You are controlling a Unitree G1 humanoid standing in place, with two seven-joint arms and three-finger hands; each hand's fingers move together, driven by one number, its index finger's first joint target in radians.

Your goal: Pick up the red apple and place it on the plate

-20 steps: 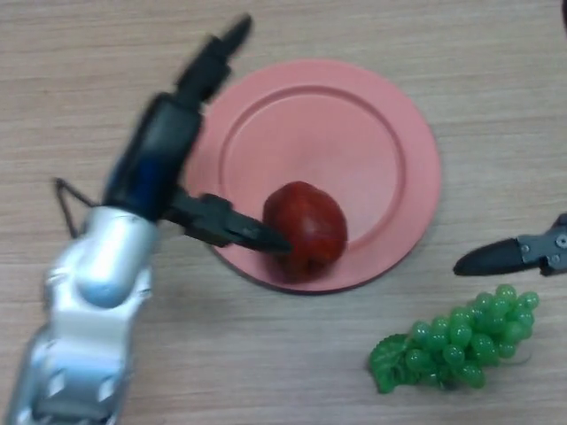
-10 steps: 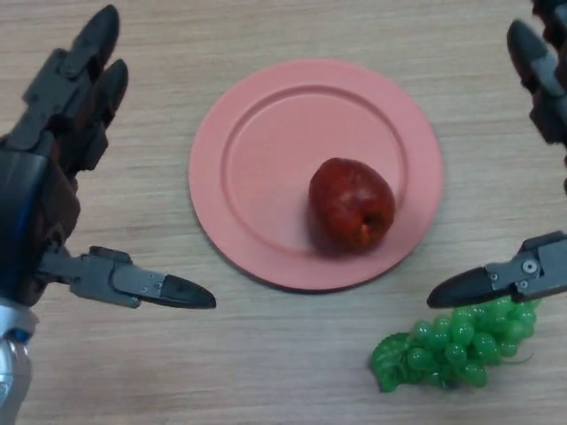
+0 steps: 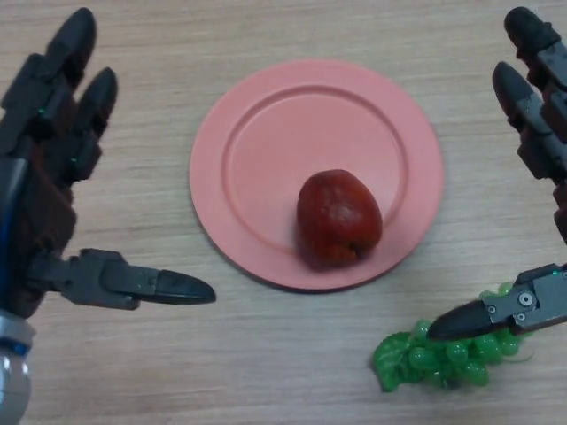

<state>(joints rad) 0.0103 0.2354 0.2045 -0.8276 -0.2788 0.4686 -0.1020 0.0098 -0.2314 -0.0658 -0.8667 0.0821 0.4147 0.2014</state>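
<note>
The red apple lies on the pink plate, toward five o'clock of the plate's centre and inside the rim, so by my reading the placing is done and the risk now is undoing it. A round fruit on a shallow dish could roll if I bump the plate or sweep a finger across it, and it sits nearer the rim than the middle. The likelier trouble is on my right: the thumb of my right hand lies over the top of the green grapes at five o'clock from the plate, whether touching them I cannot tell, and a careless pull could drag the bunch across the tabletop toward the plate. My left hand, at nine o'clock of the plate and clear of it, is spread wide, fingers straight and pointing up the view, thumb stretched out toward the plate, holding nothing. My right hand, at three o'clock, is likewise wide open, fingers straight, gripping nothing.
</note>
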